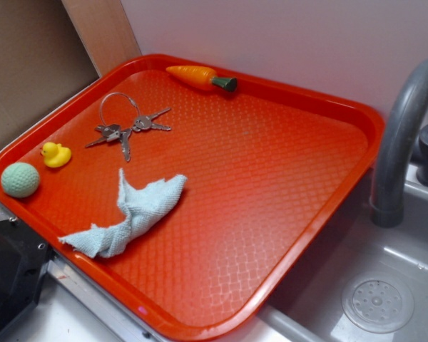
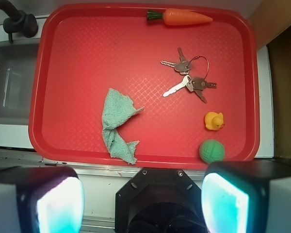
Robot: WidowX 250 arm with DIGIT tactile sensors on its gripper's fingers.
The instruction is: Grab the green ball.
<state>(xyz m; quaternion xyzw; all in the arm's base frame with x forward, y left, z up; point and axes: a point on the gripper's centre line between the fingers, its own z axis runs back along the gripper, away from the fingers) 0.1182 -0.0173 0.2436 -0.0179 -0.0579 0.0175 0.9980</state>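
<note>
Green ball (image 1: pixel 20 179) on red tray (image 1: pixel 285 214), just beside yellow duck (image 1: pixel 55 154). Hand (image 2: pixel 143 199) wide open, empty, short of tray.

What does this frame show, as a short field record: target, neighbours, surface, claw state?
target: green ball, near tray corner, untouched
nearest neighbour: yellow duck, apart from it
other items: keys, cloth, toy carrot
surface: red tray beside a sink
claw: open, above the tray's near edge, holding nothing
</note>
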